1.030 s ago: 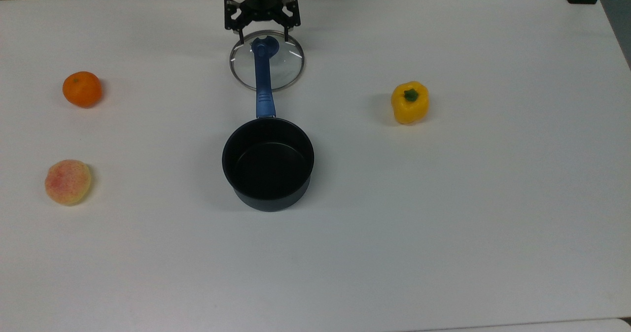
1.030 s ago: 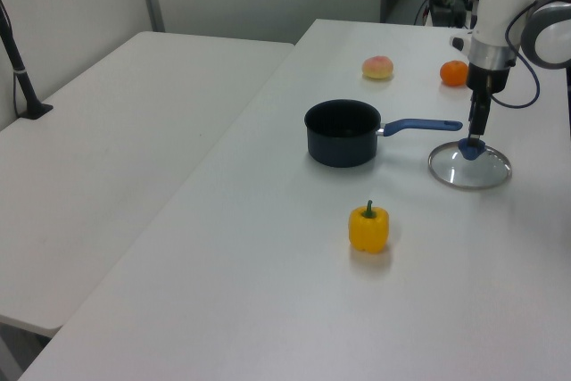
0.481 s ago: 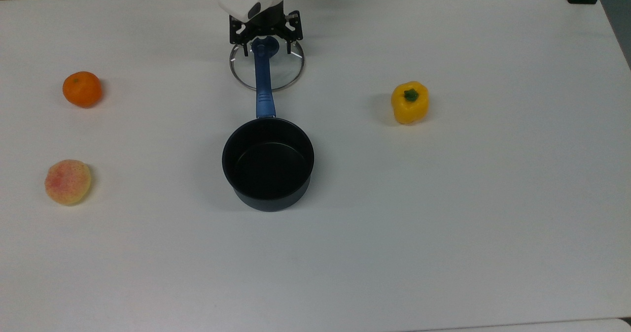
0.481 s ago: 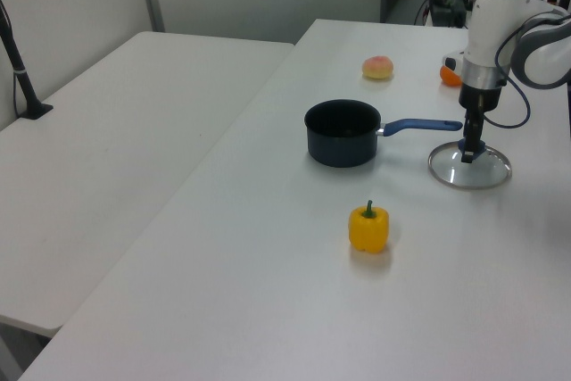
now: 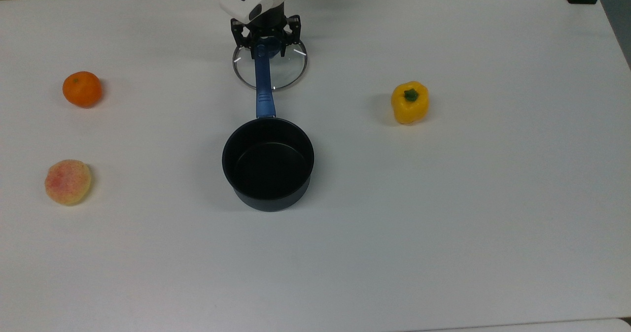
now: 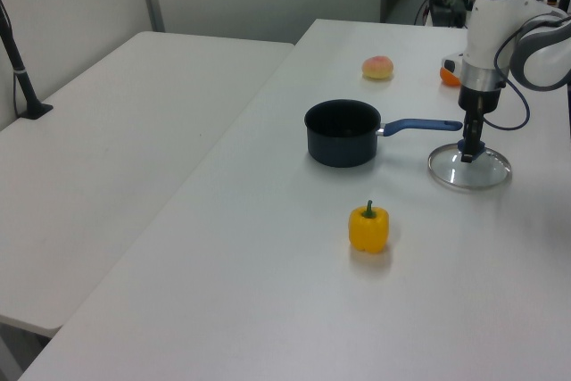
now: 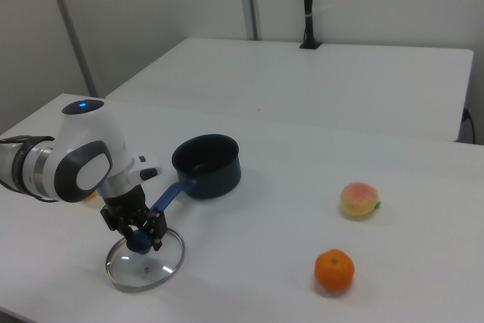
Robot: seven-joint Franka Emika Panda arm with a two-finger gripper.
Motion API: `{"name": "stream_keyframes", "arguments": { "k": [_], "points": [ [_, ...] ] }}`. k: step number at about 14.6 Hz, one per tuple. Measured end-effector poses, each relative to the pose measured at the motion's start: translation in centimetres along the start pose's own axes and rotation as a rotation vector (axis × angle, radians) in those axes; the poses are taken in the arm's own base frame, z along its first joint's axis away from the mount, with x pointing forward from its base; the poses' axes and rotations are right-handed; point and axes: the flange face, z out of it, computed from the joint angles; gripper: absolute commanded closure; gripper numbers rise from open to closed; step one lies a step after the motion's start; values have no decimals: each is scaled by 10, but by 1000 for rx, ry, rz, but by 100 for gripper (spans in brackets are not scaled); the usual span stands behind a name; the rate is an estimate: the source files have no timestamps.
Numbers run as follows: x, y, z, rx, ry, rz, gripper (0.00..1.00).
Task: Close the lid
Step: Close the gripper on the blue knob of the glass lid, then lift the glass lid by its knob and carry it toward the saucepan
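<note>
Top view: gripper (image 5: 266, 46) down over lid (image 5: 283, 73), fingers either side of blue knob (image 7: 137, 242), closing on it. Lid flat on table (image 5: 443, 199) beyond saucepan (image 5: 267, 162) handle tip. Grasp step; next, lift and carry over pan.

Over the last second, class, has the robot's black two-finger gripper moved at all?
Yes. In the top view the gripper has come down over the clear glass lid's blue knob and narrowed; the dark saucepan marks the fixed reference.
</note>
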Motion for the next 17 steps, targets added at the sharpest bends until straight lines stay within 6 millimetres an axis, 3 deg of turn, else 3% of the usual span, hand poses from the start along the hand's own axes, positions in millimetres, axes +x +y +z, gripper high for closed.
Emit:
{"name": "stream_keyframes", "arguments": {
  "k": [6,11,13,17],
  "points": [
    [-7,-2,-2,2,-60,3,100],
    [-17,-25,-16,-4,-202,-47,100],
    [-15,-34,-29,-11,-255,-68,100],
    [4,-61,-79,-21,-284,-109,100]
  ]
}}
